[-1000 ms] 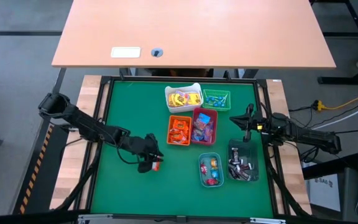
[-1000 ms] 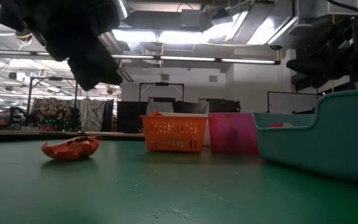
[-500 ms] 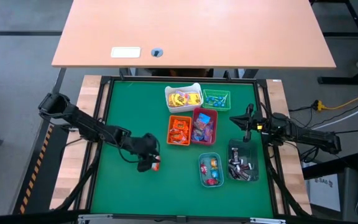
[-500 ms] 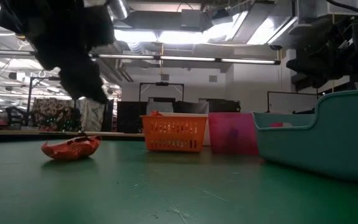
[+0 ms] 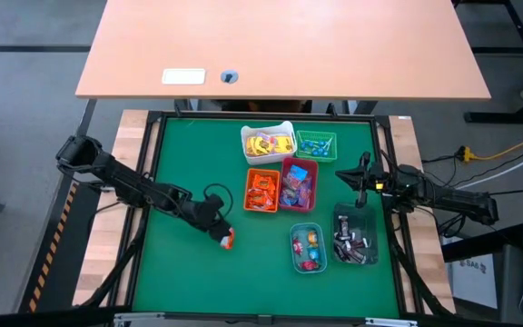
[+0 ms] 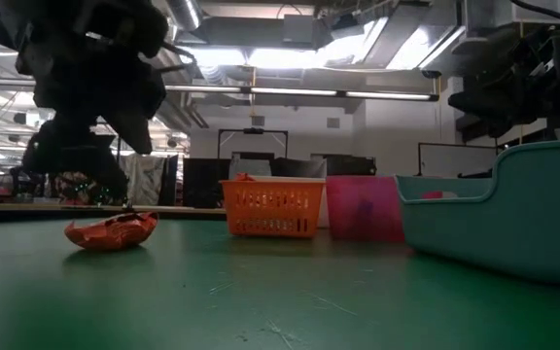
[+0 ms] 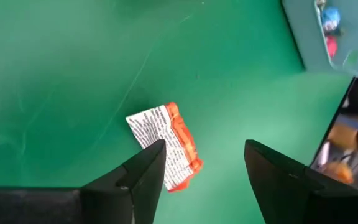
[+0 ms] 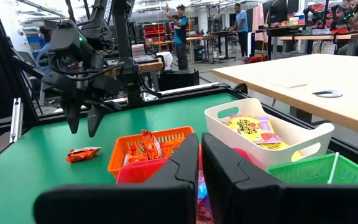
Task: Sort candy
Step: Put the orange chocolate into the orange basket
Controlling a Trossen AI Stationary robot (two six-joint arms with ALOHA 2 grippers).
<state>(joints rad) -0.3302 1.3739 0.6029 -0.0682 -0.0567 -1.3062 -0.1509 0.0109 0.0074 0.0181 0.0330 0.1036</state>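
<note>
Left gripper (image 5: 214, 224): fingers half open, nothing between them, poised above the green mat (image 5: 189, 272) with tips pointing down.
Orange candy (image 5: 228, 239): flat on the mat just beside the left gripper's fingertips, on the side toward the clear bins; not touched. Seen past the left fingers (image 7: 143, 167) as an orange wrapper with a white printed panel.
Orange bin (image 5: 262, 191): near the left gripper, beyond the loose candy, holding orange-wrapped sweets.
Red bin (image 5: 299, 184): touching the orange bin on its far side from the left gripper, filled with mixed wrappers.
White bin (image 5: 268, 143): farther from the left gripper, behind the orange bin, with yellow sweets inside.
Green bin (image 5: 316, 144): beside the white bin, blue sweets inside.
Clear bins (image 5: 307, 249): two side by side, well apart from the left gripper, near the right arm; one with red and blue sweets, one with dark ones.
Right gripper (image 5: 342, 175): fingers pressed together, empty, raised just beside the green bin and red bin.
</note>
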